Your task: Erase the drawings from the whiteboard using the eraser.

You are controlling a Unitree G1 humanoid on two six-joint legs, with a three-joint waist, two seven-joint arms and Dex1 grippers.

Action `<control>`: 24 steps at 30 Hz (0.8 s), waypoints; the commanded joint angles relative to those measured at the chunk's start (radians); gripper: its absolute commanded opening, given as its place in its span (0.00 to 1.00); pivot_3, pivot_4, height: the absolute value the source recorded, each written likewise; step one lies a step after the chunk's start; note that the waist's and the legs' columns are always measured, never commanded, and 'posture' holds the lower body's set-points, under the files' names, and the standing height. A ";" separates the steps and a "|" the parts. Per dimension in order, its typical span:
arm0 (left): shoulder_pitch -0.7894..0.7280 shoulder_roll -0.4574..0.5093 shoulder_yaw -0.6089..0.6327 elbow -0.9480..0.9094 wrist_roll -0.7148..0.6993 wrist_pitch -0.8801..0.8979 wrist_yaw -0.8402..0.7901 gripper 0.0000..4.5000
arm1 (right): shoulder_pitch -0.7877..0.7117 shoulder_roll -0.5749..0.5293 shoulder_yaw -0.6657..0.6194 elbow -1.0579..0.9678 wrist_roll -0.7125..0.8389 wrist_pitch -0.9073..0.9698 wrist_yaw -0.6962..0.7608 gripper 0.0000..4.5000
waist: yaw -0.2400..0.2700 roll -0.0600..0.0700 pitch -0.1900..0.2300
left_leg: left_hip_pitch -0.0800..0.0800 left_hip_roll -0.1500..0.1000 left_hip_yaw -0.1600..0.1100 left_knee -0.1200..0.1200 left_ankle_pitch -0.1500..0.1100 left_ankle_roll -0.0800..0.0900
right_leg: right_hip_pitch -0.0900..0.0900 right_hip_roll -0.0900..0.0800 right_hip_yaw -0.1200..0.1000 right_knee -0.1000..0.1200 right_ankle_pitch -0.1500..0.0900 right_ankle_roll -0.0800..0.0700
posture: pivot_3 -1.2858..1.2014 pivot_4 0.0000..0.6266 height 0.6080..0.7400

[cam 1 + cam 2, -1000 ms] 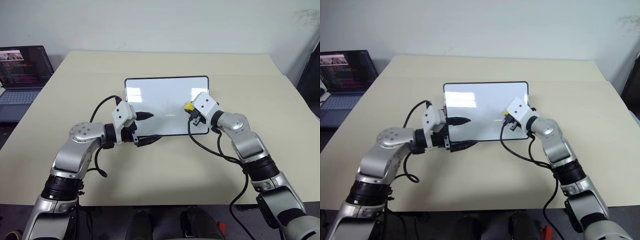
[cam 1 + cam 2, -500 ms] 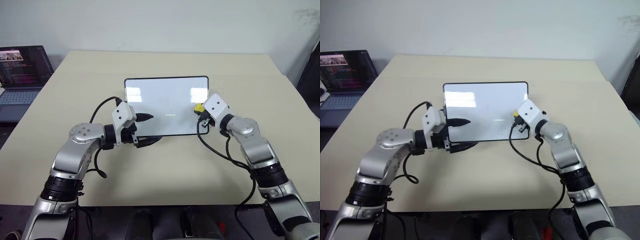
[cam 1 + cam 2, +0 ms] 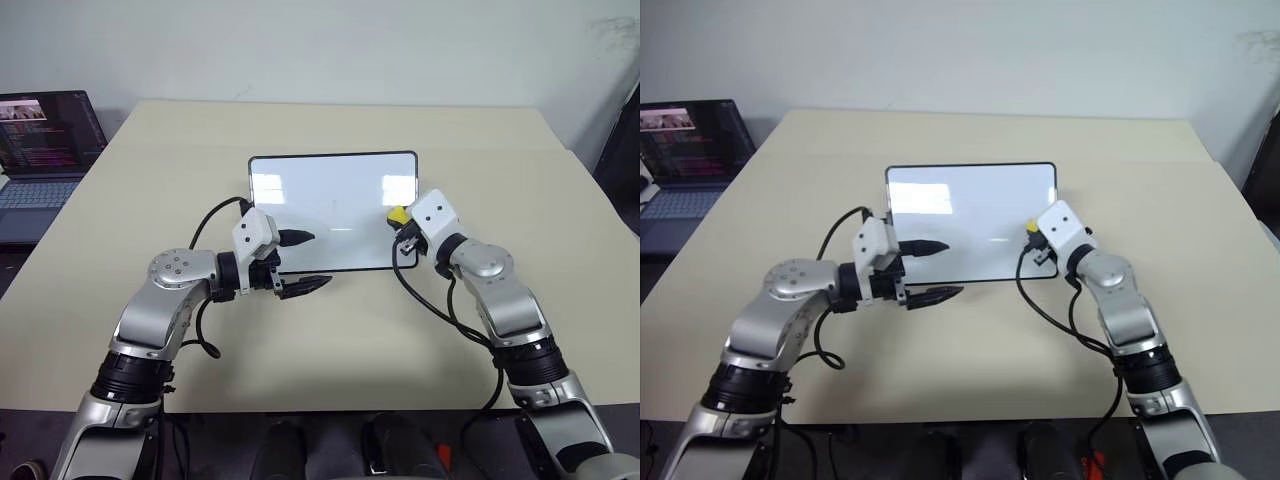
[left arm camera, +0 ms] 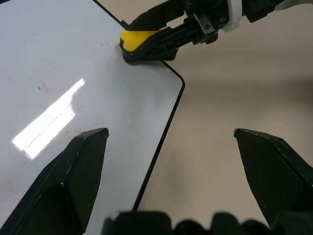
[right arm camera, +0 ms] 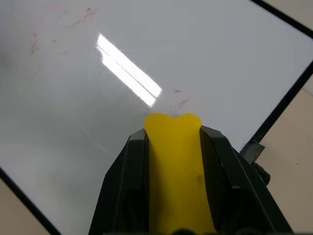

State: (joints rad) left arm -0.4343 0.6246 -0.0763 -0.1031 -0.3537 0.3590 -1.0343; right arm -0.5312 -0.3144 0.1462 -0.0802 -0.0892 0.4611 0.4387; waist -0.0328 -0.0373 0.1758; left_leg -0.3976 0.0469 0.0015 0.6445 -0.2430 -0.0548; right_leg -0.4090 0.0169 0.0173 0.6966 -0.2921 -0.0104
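Whiteboard: a small rectangular glossy white board with a thin black frame and rounded corners (image 3: 330, 205), propped up at a tilt on the middle of the bench; all places below are given from it.
Bench: a wide pale beige tabletop (image 3: 330, 330) that carries the whiteboard.
Eraser: a small bright yellow block with a dark underside (image 5: 173, 166), pressed onto the whiteboard's surface close to its right short edge, near the corner nearest the robot.
Right claw: two black fingers (image 5: 174, 176) clenched on either side of the yellow eraser, over the whiteboard's right end.
Left claw: released, its black fingers spread wide (image 3: 302, 262); one finger (image 4: 78, 166) lies over the whiteboard's near long edge towards its left end, the other over bare bench just off that edge. Touching or not, I cannot tell.
Drawings: faint red marker specks and smears (image 5: 178, 104) on the white surface just ahead of the eraser, with fainter red traces further along the whiteboard.
Laptop: an open dark laptop with a lit screen (image 3: 45, 135), well apart from the whiteboard, off the bench's far left edge.
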 commanded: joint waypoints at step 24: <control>-0.248 -0.206 -0.184 0.342 0.061 -0.337 -0.346 1.00 | 0.455 0.142 -0.206 -0.363 0.022 0.164 -0.317 0.24 | 0.000 0.000 0.000 | 0.000 -0.001 0.001 0.001 0.000 0.000 | 0.000 0.005 0.002 0.000 -0.003 0.005 | 0.52 0.24 1.00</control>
State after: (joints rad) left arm -0.6508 0.4270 -0.2648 0.2266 -0.3024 0.0576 -1.3668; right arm -0.0660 -0.1714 -0.0466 -0.4308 -0.0741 0.6494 0.1286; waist -0.0326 -0.0369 0.1754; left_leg -0.3983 0.0460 0.0020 0.6452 -0.2430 -0.0548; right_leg -0.4086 0.0223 0.0189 0.6957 -0.2951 -0.0055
